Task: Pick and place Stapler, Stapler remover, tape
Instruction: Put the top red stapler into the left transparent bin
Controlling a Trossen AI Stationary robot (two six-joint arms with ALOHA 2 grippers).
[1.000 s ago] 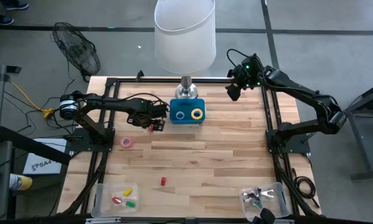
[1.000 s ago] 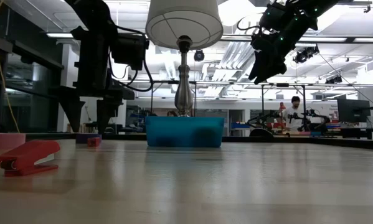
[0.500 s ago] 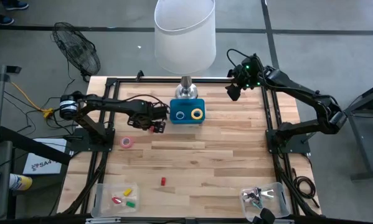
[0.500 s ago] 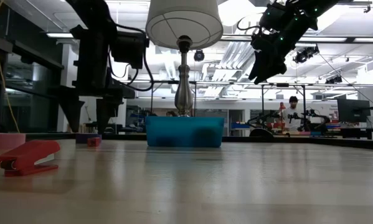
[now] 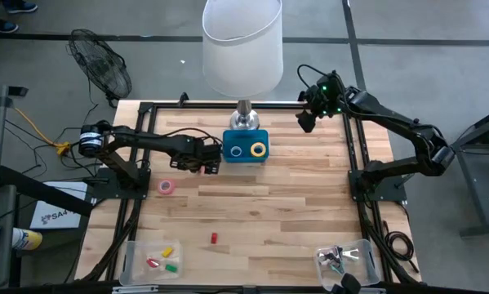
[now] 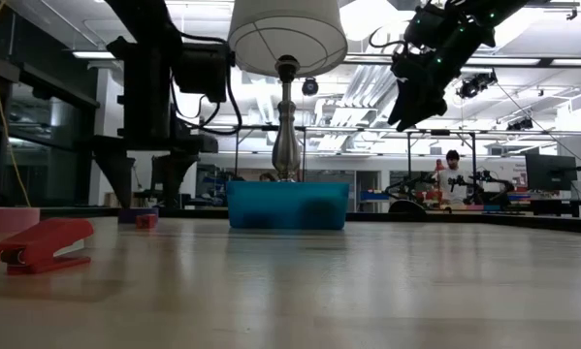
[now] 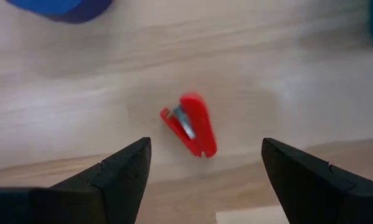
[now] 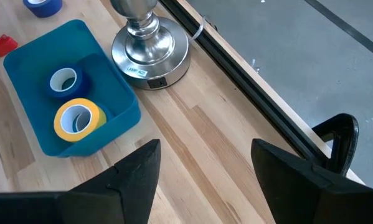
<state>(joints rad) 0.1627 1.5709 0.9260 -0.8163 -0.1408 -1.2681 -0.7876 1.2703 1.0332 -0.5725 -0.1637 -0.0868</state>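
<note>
Wooden surface (image 5: 293, 188), lamp at rear; small red stapler (image 7: 190, 125) lying just beside blue bin (image 5: 245, 147). Left hand (image 7: 202, 165) spread wide directly above; descend straight, straddle body evenly, then pinch. Right hand (image 8: 202, 158) spread, waiting at rear edge

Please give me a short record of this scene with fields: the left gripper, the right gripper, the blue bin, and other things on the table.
left gripper: open, above a small red stapler, not touching it
right gripper: open, raised near the lamp base, holding nothing
blue bin: holds a blue tape roll and a yellow tape roll
other: pink tape roll on the table
</note>
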